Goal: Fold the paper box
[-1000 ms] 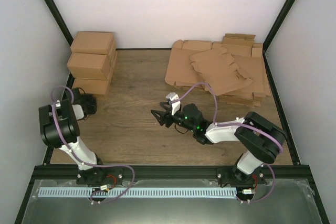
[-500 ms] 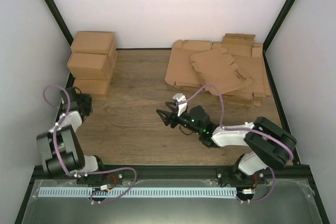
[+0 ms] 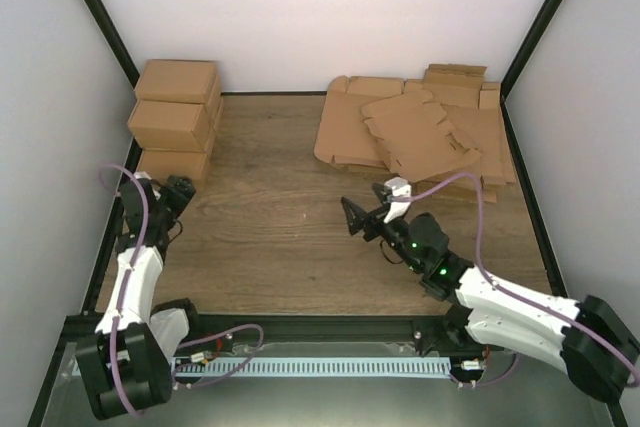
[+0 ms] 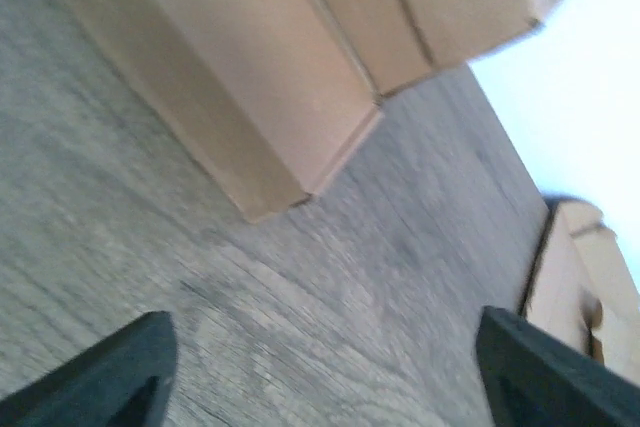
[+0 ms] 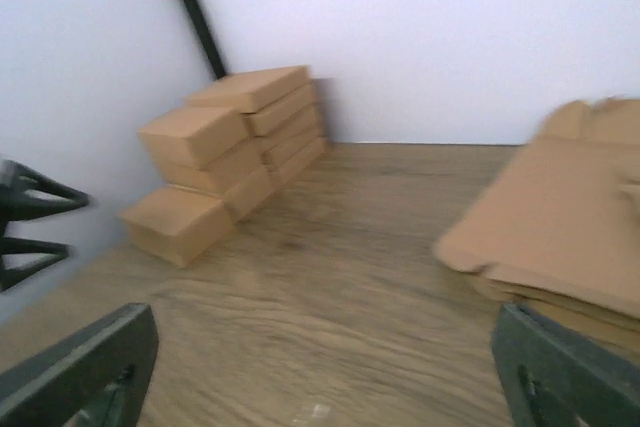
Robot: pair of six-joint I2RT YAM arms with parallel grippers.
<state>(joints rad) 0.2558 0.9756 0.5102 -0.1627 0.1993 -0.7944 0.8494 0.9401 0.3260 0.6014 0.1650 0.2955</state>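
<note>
The paper box (image 3: 420, 135) lies flat atop the pile of blanks (image 3: 345, 137) at the far right, well beyond the right gripper (image 3: 350, 217), whose jaws gape empty. Both wrist views are blurred. The right arm stretches well above the table; the left gripper (image 3: 185, 187), also spread, faces the stacked cartons (image 3: 175, 112).

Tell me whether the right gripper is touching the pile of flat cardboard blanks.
Apart. The top external view shows a strip of bare table between the right gripper and the pile of flat cardboard blanks.
</note>
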